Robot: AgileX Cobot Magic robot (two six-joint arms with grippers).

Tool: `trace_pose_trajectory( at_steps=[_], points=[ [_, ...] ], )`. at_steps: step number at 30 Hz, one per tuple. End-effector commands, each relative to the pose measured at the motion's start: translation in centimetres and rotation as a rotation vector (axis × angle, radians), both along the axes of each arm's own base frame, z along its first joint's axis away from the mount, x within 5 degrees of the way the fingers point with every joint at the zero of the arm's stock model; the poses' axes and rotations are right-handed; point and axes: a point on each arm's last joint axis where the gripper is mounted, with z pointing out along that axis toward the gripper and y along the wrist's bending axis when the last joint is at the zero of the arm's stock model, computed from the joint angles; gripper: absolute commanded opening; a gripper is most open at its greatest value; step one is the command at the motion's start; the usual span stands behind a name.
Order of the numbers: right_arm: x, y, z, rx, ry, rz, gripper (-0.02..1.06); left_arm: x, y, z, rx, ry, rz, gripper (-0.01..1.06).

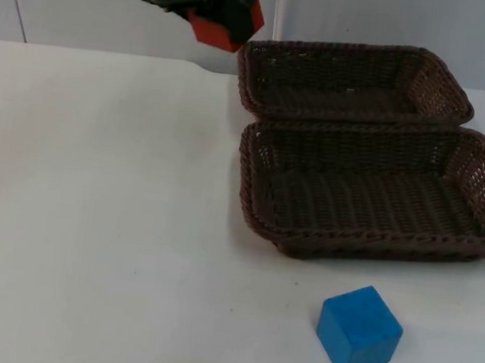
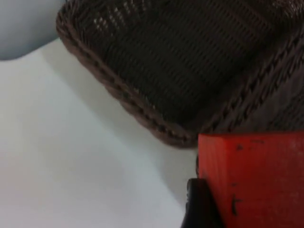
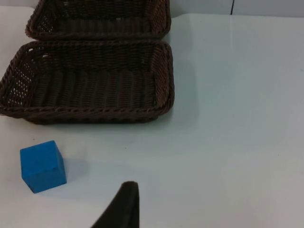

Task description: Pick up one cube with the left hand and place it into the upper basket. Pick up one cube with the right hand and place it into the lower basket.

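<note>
Gripper (image 1: 217, 23) of left arm clasps red cube (image 1: 225, 29) beside upper basket (image 1: 264, 62).

Left gripper (image 1: 210, 13) holds red cube (image 1: 227, 26) raised above the table, just beside the upper basket (image 1: 272, 107) left rim; rim is the nearest obstacle. Lower basket (image 1: 254, 191) touches the upper one, no gap between them. Both basket interiors open from above. Blue cube (image 1: 359, 331) stands near the lower basket's front rim. White table (image 1: 91, 218) left of the baskets is bare.
</note>
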Motion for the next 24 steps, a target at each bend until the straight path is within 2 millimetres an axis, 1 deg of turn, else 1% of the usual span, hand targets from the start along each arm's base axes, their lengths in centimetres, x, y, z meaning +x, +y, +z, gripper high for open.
trace_pose_trajectory(
  at_steps=[1, 2, 4, 5, 6, 7, 8, 9, 10, 12, 13, 14, 16, 19, 21, 22, 24],
  points=[
    [0.0, 0.0, -0.2, 0.0, 0.002, -0.006, 1.05, 0.9, -1.0, -0.3, -0.016, -0.005, -0.018, 0.0],
    [0.0, 0.0, -0.2, 0.0, 0.002, -0.006, 1.05, 1.4, -1.4, -0.4, -0.019, -0.013, -0.023, 0.0],
    [0.0, 0.0, -0.2, 0.0, 0.002, -0.006, 1.05, 2.5, -2.4, -1.3, -0.02, -0.009, -0.04, 0.0],
    [0.0, 0.0, -0.2, 0.0, 0.002, -0.006, 1.05, 2.5, -2.4, -1.3, -0.02, -0.009, -0.04, 0.0],
    [0.0, 0.0, -0.2, 0.0, 0.002, -0.006, 1.05, 3.2, -2.8, -1.7, -0.025, -0.011, -0.045, 0.0],
    [0.0, 0.0, -0.2, 0.0, 0.002, -0.006, 1.05, 3.4, -3.1, -1.6, -0.03, -0.019, -0.048, 0.0],
    [0.0, 0.0, -0.2, 0.0, 0.002, -0.006, 1.05, 4.4, -3.8, -2.1, -0.041, -0.029, -0.054, 0.0],
    [0.0, 0.0, -0.2, 0.0, 0.002, -0.006, 1.05, 4.9, -4.3, -2.6, -0.05, -0.031, -0.059, 0.0],
    [0.0, 0.0, -0.2, 0.0, 0.002, -0.006, 1.05, 4.9, -4.3, -2.6, -0.05, -0.031, -0.059, 0.0],
    [0.0, 0.0, -0.2, 0.0, 0.002, -0.006, 1.05, 5.8, -5.6, -2.8, -0.061, -0.062, -0.076, 0.0],
    [0.0, 0.0, -0.2, 0.0, 0.002, -0.006, 1.05, 6.3, -6.1, -3.3, -0.063, -0.069, -0.08, 0.0],
    [0.0, 0.0, -0.2, 0.0, 0.002, -0.006, 1.05, 6.3, -6.1, -3.3, -0.063, -0.069, -0.08, 0.0],
    [0.0, 0.0, -0.2, 0.0, 0.002, -0.006, 1.05, 7.2, -7.2, -3.7, -0.074, -0.096, -0.093, 0.0],
    [0.0, 0.0, -0.2, 0.0, 0.002, -0.006, 1.05, 8.5, -8.8, -5.4, -0.084, -0.134, -0.103, 0.0],
    [0.0, 0.0, -0.2, 0.0, 0.002, -0.006, 1.05, 8.6, -9.0, -5.7, -0.087, -0.136, -0.105, 0.0],
    [0.0, 0.0, -0.2, 0.0, 0.002, -0.006, 1.05, 9.0, -9.3, -6.7, -0.088, -0.141, -0.103, 0.0],
    [0.0, 0.0, -0.2, 0.0, 0.002, -0.006, 1.05, 9.6, -9.3, -7.7, -0.093, -0.163, -0.078, 0.0]
  ],
)
